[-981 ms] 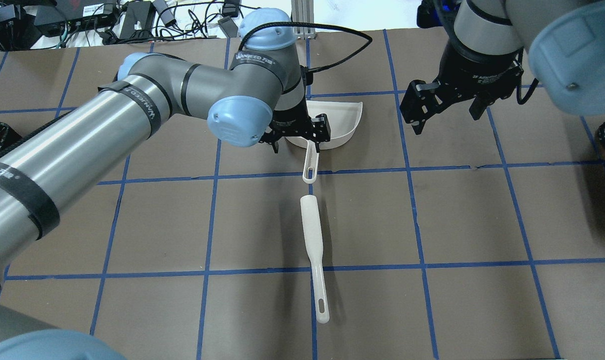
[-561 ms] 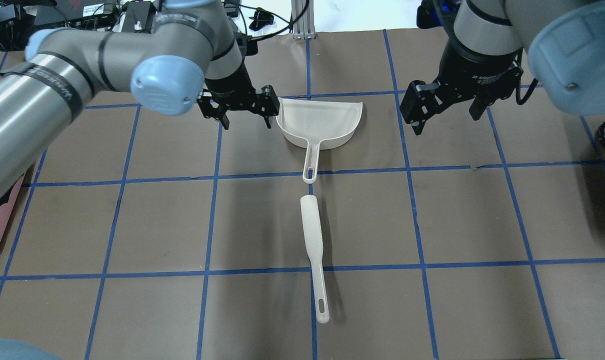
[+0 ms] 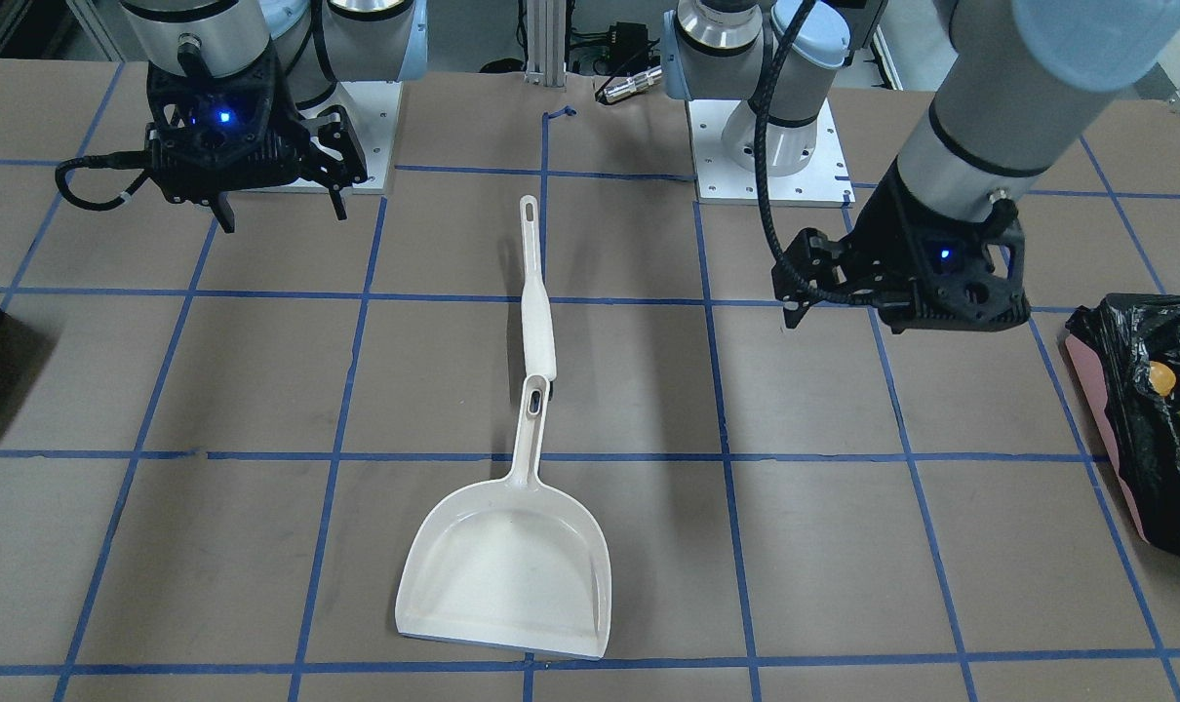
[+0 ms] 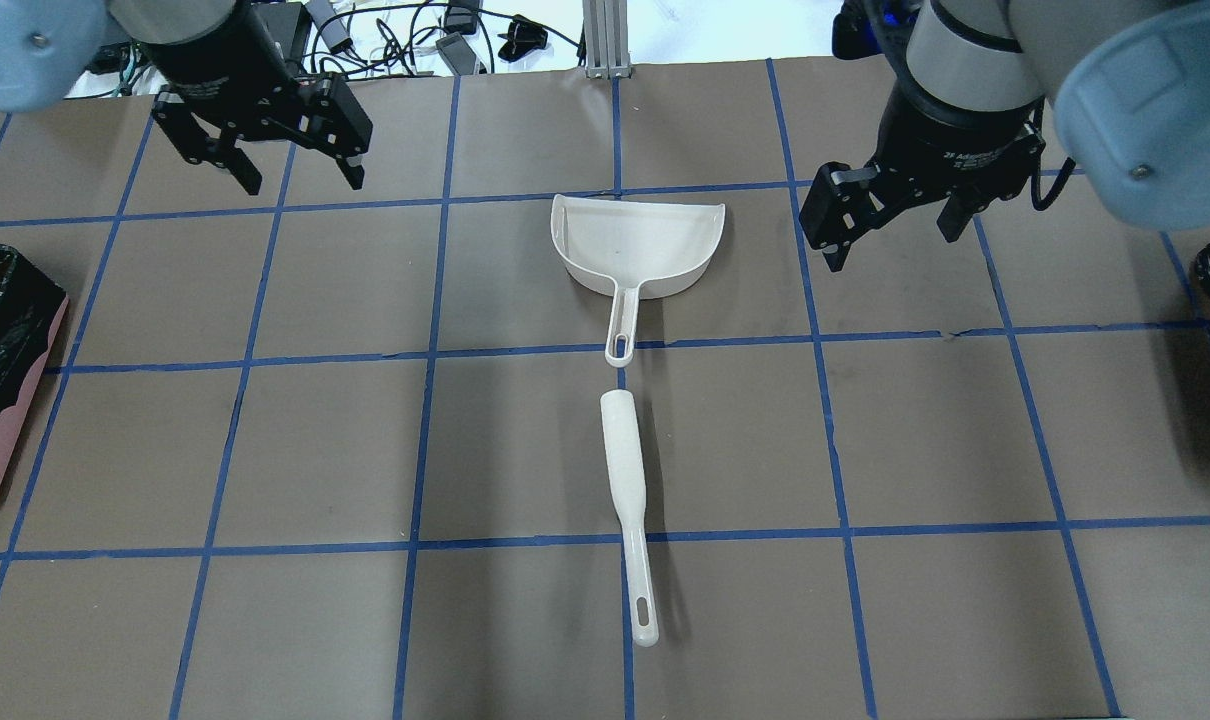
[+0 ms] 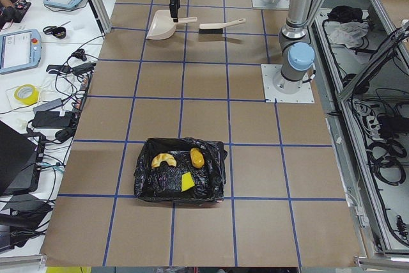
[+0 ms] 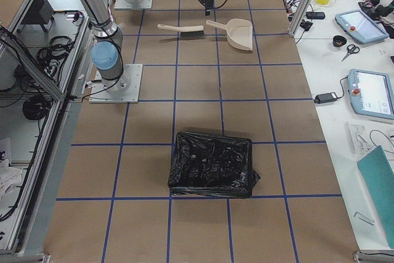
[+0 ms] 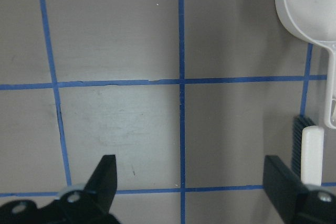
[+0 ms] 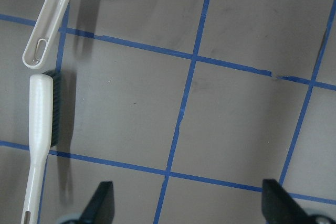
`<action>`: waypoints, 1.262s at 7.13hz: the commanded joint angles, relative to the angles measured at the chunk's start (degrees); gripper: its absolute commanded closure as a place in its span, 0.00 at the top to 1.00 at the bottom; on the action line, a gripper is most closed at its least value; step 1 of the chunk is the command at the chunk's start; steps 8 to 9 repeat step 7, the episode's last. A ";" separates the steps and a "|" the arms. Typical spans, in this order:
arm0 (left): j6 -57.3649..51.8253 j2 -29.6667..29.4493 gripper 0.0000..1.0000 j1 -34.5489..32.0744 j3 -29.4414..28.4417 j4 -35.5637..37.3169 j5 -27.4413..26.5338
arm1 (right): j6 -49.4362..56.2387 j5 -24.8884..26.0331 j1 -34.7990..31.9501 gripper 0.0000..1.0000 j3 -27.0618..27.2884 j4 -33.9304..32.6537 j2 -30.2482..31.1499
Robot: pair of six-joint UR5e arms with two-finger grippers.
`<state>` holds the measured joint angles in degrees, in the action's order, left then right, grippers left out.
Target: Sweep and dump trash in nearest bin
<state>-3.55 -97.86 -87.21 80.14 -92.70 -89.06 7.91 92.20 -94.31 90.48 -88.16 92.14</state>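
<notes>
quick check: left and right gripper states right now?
Left gripper: open, holding nothing.
Right gripper: open, holding nothing.

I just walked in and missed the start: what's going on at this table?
Nothing is being handled. The left hand and the right hand both hover open and empty above the table. The dustpan lies empty mid-table, the brush in line with its handle. Three bits of trash lie in the black-lined bin at the robot's left.
</notes>
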 commanded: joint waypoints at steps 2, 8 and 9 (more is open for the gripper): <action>-0.06 5.03 1.00 0.29 5.62 2.78 -0.85 | 0.00 0.09 0.00 1.00 -0.04 0.09 -0.03; -0.15 6.02 1.00 0.46 6.08 2.79 -0.94 | 0.00 0.09 0.00 1.00 0.14 0.18 0.06; -0.15 6.02 1.00 0.46 6.08 2.79 -0.94 | 0.00 0.09 0.00 1.00 0.14 0.18 0.06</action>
